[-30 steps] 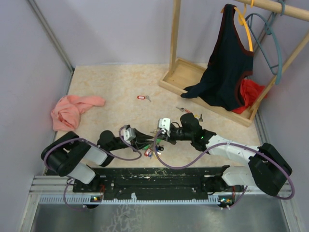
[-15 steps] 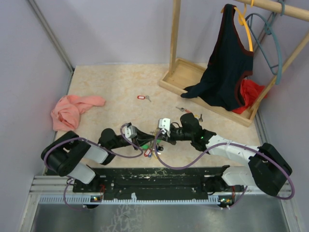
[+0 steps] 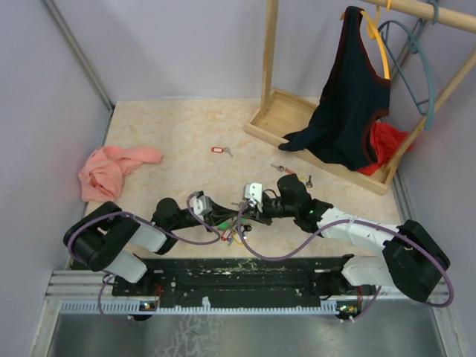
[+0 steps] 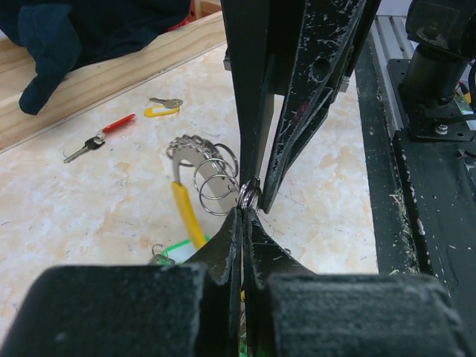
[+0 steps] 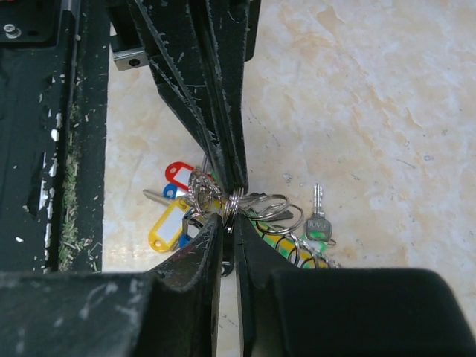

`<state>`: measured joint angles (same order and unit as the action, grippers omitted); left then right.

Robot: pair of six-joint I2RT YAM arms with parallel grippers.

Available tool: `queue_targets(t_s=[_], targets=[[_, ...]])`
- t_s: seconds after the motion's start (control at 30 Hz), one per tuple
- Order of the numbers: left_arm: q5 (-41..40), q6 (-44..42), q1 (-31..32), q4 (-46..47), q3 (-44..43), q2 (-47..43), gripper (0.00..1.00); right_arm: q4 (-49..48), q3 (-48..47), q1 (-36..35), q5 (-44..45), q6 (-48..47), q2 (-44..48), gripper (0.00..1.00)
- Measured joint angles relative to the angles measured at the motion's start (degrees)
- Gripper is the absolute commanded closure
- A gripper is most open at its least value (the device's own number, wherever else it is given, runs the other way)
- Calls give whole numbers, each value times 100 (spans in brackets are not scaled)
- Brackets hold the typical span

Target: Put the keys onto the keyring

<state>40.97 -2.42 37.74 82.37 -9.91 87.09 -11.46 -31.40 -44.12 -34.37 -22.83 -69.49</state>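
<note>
Nearest, by the bench front edge, L tool is seen shut, tips at the keyring, whose tagged bunch hangs above the bench; R tool is met tip-to-tip there, open/shut can't be told; farther back, loose keys are scattered apart.

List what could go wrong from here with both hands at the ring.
The left hand pinches the keyring by its very tips, tip to tip with the right hand; a small twist could pop the thin ring free.
The tagged bunch hangs right beside the tips and could snag them.
The red-tagged key lies far off; fetching it means one hand letting go.
</note>
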Motion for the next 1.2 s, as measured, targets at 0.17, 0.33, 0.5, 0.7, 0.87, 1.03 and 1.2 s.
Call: queue_targets(t_s=[0.17,0.33,0.5,0.7,0.87,1.03,1.2], targets=[[0,-98,0,-133,26,-24,100,87,-7,0,-166,-11,0,86],[0,-155,0,-186,57,-74,100,162,-13,0,-201,-35,0,86],[0,-188,0,-188,63,-94,100,168,-13,0,-195,-50,0,93],[13,-192,0,-181,81,-96,100,166,-17,2,-122,2,0,100],[2,-195,-2,-103,157,-103,100,166,-22,2,-61,13,0,100],[-50,-221,-26,22,295,-155,100,173,-22,4,59,61,0,100],[-79,-254,-50,313,455,-160,100,162,-24,4,162,203,-2,100]])
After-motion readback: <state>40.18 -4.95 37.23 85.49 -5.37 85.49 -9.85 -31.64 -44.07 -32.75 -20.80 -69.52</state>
